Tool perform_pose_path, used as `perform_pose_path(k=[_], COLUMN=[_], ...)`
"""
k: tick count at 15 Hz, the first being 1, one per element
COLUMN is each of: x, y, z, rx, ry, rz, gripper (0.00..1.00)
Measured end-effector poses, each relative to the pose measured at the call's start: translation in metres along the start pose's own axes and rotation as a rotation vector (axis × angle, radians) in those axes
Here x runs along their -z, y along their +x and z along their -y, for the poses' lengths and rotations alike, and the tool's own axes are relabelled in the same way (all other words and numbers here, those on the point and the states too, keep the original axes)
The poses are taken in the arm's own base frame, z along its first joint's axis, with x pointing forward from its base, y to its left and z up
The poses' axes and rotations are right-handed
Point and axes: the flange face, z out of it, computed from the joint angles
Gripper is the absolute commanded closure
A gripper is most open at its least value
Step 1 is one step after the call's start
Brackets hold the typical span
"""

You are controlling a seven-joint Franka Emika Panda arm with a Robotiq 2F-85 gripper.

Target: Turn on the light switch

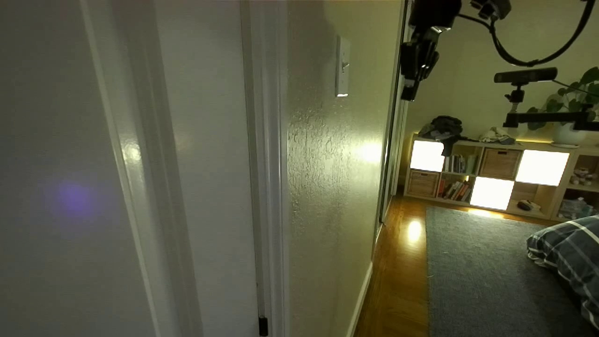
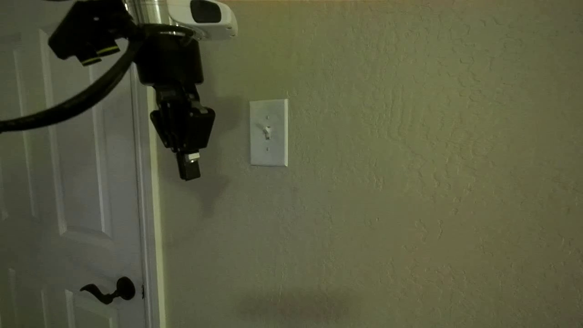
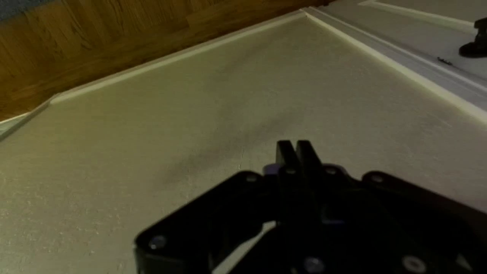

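Observation:
The light switch is a white wall plate with a small toggle sticking out of its middle. It shows face-on in an exterior view [image 2: 277,152] and nearly edge-on in an exterior view [image 1: 343,79]. It is out of view in the wrist view. My black gripper [image 2: 189,171] hangs fingers down, appearing to the left of the plate there, its tips a little lower than the plate's bottom edge. In an exterior view the gripper [image 1: 409,91] stands apart from the plate and the wall. In the wrist view the two fingers [image 3: 297,144] are together with nothing between them.
The textured wall [image 2: 410,182] carries the switch. A white door [image 2: 77,150] with a dark lever handle [image 2: 109,290] and its frame stand beside it. A camera on a bracket [image 1: 526,76], a cubby shelf [image 1: 486,145] and a bed [image 1: 571,257] are farther off.

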Motion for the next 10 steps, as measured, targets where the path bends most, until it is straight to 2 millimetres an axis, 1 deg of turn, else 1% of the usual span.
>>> perform_pose_path(k=[1,4,10], x=[-0.0001,0.0014,0.0012], y=[-0.0037,-0.0107,-0.0116], z=[0.0029,0.0093,0.0096], rx=[-0.004,-0.011,-0.013], ry=[-0.002,-0.001,-0.001], rz=[0.023,0.06,0.063], gripper=[0.81,0.62,0.61])
